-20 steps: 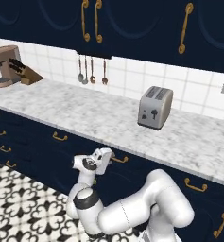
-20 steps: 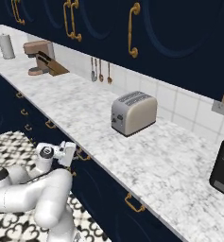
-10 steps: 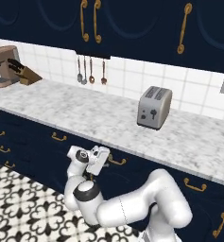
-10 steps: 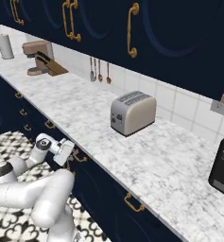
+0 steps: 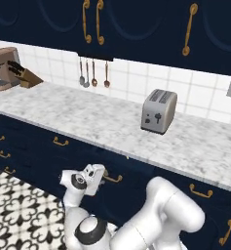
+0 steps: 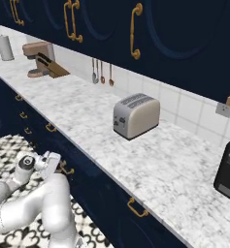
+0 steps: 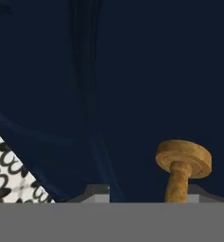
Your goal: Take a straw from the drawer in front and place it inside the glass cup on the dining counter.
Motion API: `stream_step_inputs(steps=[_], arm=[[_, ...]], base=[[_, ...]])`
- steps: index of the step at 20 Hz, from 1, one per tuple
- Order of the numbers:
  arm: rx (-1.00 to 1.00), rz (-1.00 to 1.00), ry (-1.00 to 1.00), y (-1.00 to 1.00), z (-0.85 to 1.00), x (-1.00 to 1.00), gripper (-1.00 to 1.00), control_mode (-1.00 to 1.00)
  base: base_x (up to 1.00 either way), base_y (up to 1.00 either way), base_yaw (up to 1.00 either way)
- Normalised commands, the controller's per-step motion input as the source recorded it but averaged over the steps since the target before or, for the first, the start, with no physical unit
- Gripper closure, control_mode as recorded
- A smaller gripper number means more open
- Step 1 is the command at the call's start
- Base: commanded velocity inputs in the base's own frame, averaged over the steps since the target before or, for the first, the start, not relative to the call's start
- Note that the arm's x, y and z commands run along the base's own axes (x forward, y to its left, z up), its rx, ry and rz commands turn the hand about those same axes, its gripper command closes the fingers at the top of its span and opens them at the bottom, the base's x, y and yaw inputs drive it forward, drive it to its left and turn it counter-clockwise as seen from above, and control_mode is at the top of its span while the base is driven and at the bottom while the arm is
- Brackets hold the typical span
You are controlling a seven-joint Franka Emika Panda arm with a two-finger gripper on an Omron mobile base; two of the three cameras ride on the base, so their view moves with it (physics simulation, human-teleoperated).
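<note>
In the left base view the gripper (image 5: 101, 179) sits low against the navy cabinet front, right at the curved brass handle (image 5: 112, 177) of the drawer (image 5: 131, 183) just under the front edge of the marble worktop (image 5: 87, 119); whether its jaws are released or clenched on the handle cannot be told here. A toaster (image 5: 159, 111) stands toward the back of the worktop, 4 utensils (image 5: 93, 73) hang on the tiled wall, and a knife block (image 5: 22, 74) sits at the far left end. In the right base view the same hand (image 6: 52, 163) meets the handle (image 6: 64, 169) from the other side, and this view adds a dark appliance (image 6: 229, 175) at the right end of the worktop, absent from the left base view. The hand view alone gives a close look: a brass handle post (image 7: 181, 166) stands just beside the lower right, against the navy front, and the fingertips are not clear enough to judge a grip. The straw is presumably inside the partly open drawer. It should be very light, thin, smooth and easily crushed or flicked away, so I would pinch it gently near its middle, across its width.
</note>
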Motion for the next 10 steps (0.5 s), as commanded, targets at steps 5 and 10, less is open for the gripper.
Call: stream_step_inputs(steps=[5, 10], arm=[[0.00, 0.25, 0.00, 1.00, -1.00, -1.00, 1.00, -1.00], [0.00, 0.25, 0.00, 1.00, -1.00, -1.00, 1.00, -1.00]], base=[[0.00, 0.00, 0.00], [0.00, 0.00, 0.00]])
